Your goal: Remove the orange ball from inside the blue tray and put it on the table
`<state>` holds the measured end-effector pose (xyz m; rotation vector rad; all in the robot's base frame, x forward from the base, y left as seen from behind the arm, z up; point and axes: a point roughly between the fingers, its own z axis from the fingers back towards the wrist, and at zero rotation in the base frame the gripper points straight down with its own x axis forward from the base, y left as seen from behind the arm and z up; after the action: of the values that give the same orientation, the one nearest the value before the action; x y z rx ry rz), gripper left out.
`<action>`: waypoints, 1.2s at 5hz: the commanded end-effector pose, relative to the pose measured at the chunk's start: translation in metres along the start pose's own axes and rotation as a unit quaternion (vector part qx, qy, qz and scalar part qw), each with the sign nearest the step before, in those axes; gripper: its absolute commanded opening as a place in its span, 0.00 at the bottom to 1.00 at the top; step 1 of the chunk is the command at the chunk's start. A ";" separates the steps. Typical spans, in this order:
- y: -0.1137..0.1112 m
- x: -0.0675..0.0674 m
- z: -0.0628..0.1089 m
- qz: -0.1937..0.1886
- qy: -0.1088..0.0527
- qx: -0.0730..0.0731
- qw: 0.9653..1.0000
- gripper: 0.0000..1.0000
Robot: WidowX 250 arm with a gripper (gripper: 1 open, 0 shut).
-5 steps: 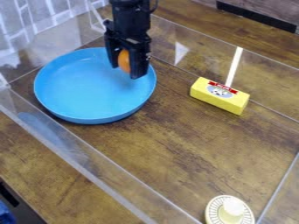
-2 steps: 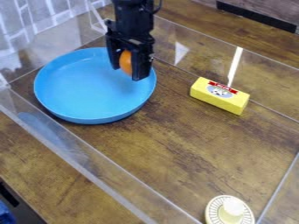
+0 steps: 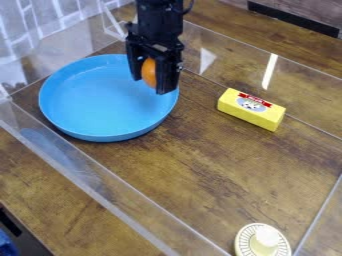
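Observation:
The orange ball [image 3: 150,72] sits between the black fingers of my gripper [image 3: 152,80], which points straight down and is shut on the ball. Only a narrow strip of orange shows between the fingers. The gripper hangs over the far right rim of the round blue tray [image 3: 80,100], whose inside holds nothing else. The dark wood-grain table [image 3: 187,170] lies under the tray and stretches right and toward the front.
A yellow rectangular block [image 3: 251,108] lies on the table right of the tray. A small cream round lid [image 3: 265,241] sits at the front edge. Clear acrylic panels [image 3: 80,165] run along the table's edges, one crossing in front of the tray.
The gripper has shifted a little to the right, from over the tray's inside to its right rim, and the orange ball moved with it between the fingers.

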<state>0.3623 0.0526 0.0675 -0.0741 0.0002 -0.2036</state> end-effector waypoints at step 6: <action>-0.058 -0.008 0.041 -0.022 -0.036 -0.001 0.999 0.00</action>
<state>0.3394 0.0040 0.0820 -0.0975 0.0172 -0.2321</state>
